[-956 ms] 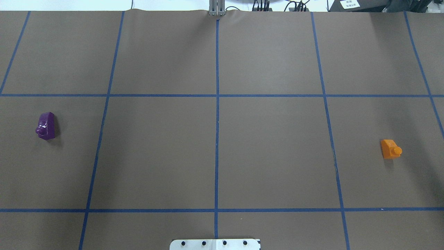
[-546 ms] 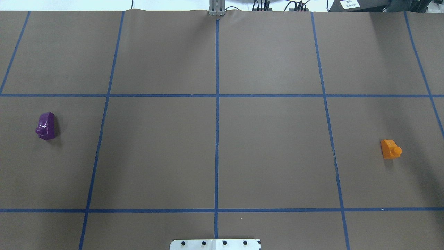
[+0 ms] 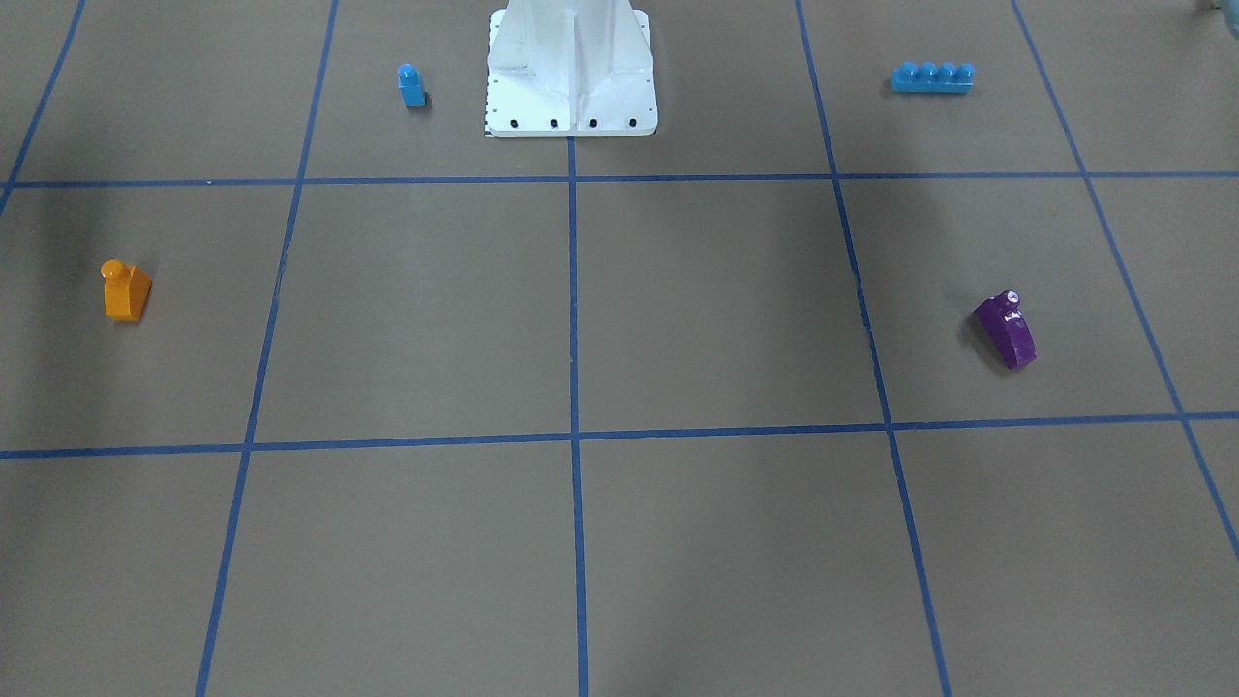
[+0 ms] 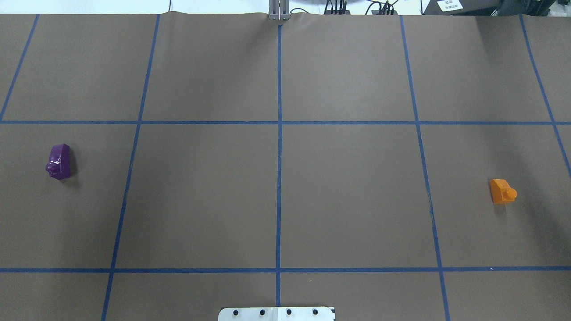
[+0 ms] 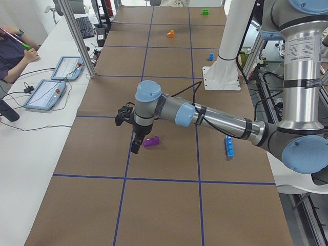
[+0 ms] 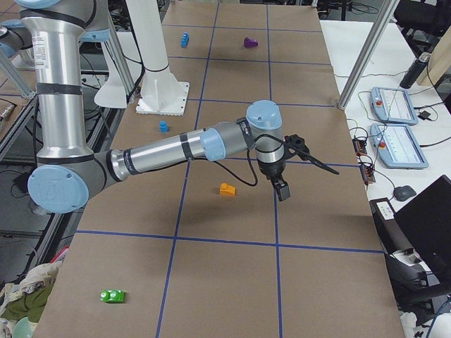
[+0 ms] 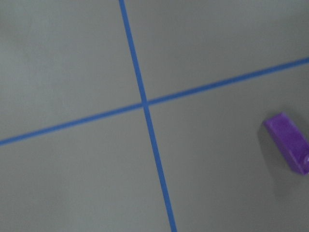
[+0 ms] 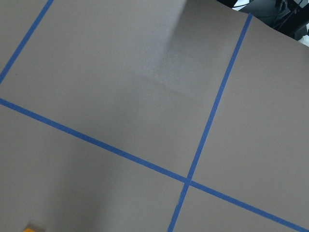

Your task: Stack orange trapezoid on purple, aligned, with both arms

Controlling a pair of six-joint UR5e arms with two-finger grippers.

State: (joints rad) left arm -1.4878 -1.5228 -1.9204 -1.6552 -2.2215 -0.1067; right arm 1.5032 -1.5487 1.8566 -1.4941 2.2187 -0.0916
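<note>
The orange trapezoid (image 4: 502,191) sits alone on the brown table at the right, stud up; it also shows in the front view (image 3: 126,292) and the right side view (image 6: 226,189). The purple brick (image 4: 59,161) lies at the far left, also in the front view (image 3: 1007,331) and at the left wrist view's right edge (image 7: 289,147). My left gripper (image 5: 135,147) hangs clear of the purple brick (image 5: 151,142), high above the table. My right gripper (image 6: 282,191) hangs a short way from the orange trapezoid. Both show only in the side views, so I cannot tell if they are open or shut.
A small blue brick (image 3: 411,85) and a long blue brick (image 3: 932,77) lie either side of the white pedestal (image 3: 571,68). A green brick (image 6: 112,296) lies near the table's end. Control tablets (image 6: 398,105) and an operator (image 5: 13,46) are past the far edge.
</note>
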